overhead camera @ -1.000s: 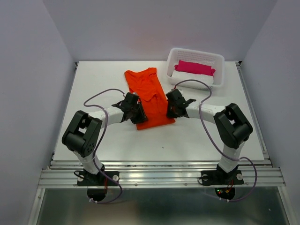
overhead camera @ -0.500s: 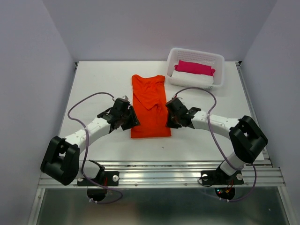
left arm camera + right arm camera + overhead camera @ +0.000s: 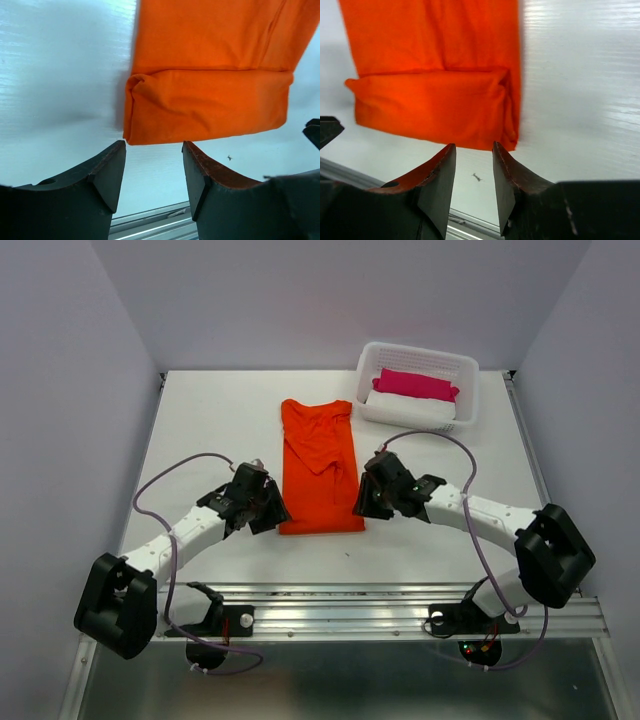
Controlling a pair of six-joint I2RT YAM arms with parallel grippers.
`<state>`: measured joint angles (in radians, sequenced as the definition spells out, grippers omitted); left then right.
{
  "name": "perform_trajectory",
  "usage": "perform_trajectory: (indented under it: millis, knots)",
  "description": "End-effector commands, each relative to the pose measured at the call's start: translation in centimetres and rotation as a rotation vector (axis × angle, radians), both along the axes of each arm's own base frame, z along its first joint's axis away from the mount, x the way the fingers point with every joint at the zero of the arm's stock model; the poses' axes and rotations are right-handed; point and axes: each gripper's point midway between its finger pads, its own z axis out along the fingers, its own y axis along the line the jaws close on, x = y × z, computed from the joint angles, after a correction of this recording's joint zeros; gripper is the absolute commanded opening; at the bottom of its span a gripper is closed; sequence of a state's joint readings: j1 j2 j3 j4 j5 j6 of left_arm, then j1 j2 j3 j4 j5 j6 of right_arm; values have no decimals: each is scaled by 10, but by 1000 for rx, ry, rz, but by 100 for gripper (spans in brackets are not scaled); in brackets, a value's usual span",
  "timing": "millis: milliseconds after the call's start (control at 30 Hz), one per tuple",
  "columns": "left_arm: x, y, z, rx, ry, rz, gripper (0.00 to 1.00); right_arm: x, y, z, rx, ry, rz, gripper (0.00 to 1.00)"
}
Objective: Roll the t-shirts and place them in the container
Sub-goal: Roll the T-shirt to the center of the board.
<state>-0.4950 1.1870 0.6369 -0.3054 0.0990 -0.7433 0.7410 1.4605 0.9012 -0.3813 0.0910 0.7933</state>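
The shirt [image 3: 318, 465] lies flat on the desk [image 3: 200, 420] in the centre of the overhead frame. It is narrowed to a long strip running top to bottom, and its lower end is turned over once into a thicker band. The left jaws sit just off the band's lower-left corner and the right jaws just off its lower-right corner. Both pairs stand parted and hold nothing. In each wrist view we see bare desk in the gap, with the band's edge [image 3: 210, 135] just beyond the tips.

We judge the cloth light, thin and limp. It has no stiffness to push against, so it will sag, crease and slide on the smooth desk rather than turn over by itself. The band is several layers deep, and a shallow pinch may lift only the top one. We would take hold at the band's two outer corners, both at once, biting through every layer. The corner at the left of the left wrist view is puckered [image 3: 137, 82] and may spread when pulled. The corner at the right of the right wrist view [image 3: 507, 115] looks tidier.

The basket [image 3: 470, 390] at upper right, holding pink and white bundles, stands right beside the shirt's upper right end.
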Motion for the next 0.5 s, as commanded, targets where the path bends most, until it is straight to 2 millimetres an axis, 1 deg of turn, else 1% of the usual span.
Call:
perform_trajectory:
  millis: [0, 33, 67, 100, 167, 200, 267, 300, 333, 400, 433, 467]
  knots:
    - [12, -10, 29, -78, -92, 1, 60, 1, 54, 45, 207, -74, 152, 41]
    - [13, -13, 32, -92, -99, -8, 59, -3, 67, 46, 217, -76, 207, 40]
    - [14, -14, 31, -92, -92, -11, 59, -5, 77, 34, 199, -42, 236, 40]
    - [15, -15, 32, -93, -91, -12, 59, -2, 90, 41, 208, -60, 265, 40]
    - [15, -15, 30, -88, -80, -11, 58, -4, 104, 35, 212, -49, 301, 40]
    - [15, -15, 29, -85, -75, -11, 58, -2, 108, 22, 207, -27, 290, 39]
    - [14, -15, 29, -88, -76, -6, 58, 3, 108, 7, 181, -11, 262, 38]
    - [14, -13, 28, -83, -75, -1, 58, 3, 107, -10, 151, 17, 257, 37]
    - [13, -12, 28, -80, -75, 3, 58, 5, 105, -17, 132, 25, 243, 37]
    - [12, -10, 28, -79, -79, 6, 58, 3, 101, -36, 99, 59, 225, 35]
    - [12, -8, 27, -67, -77, 16, 58, 1, 97, -51, 68, 93, 212, 35]
    - [13, -6, 26, -61, -75, 25, 58, 0, 95, -57, 53, 104, 206, 34]
